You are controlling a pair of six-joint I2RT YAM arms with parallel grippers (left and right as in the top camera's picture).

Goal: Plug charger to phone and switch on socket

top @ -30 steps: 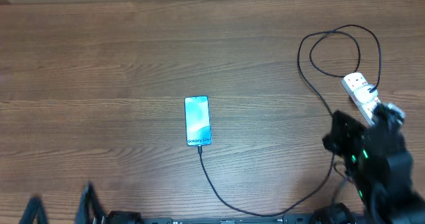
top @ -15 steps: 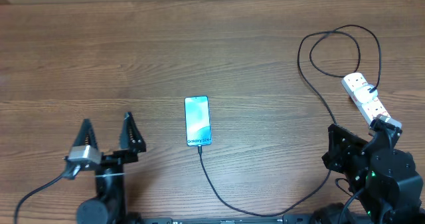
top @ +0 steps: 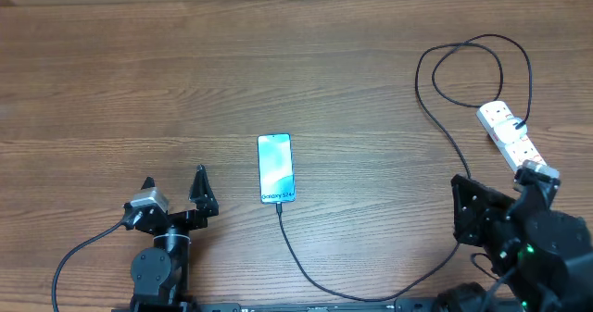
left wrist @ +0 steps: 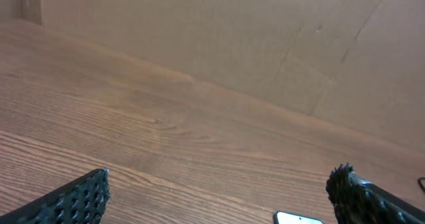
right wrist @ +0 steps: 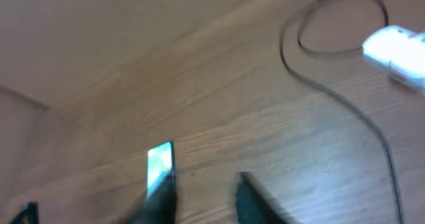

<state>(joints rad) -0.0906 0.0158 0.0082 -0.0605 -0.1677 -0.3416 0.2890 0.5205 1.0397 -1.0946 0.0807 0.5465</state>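
Phone (top: 276, 168): overhead, flat near the middle of the wooden table (top: 139, 71), screen up, long axis running 12 to 6 o'clock.
Charger cable (top: 293, 247): connector tip meets the phone's 6 o'clock edge. The cable runs off toward 4 o'clock, climbs, loops and ends at the power strip (top: 507, 131), well apart at the phone's 3 o'clock. Switch position too small to tell.
Left gripper (top: 174, 180): at the phone's 8 o'clock, jaws spread wide, empty.
Right gripper (top: 468, 210): at the phone's 4 o'clock, jaws unreadable from above.
Left wrist view: fingers (left wrist: 73, 199) far apart with nothing between them, phone's top edge (left wrist: 299, 219) at 5 o'clock.
Right wrist view, blurred: right gripper (right wrist: 202, 201) jaws slightly parted, holding nothing. Phone (right wrist: 159, 164) at 11 o'clock of them, power strip (right wrist: 397, 54) at 2 o'clock, cable (right wrist: 332, 98) looping beside it.
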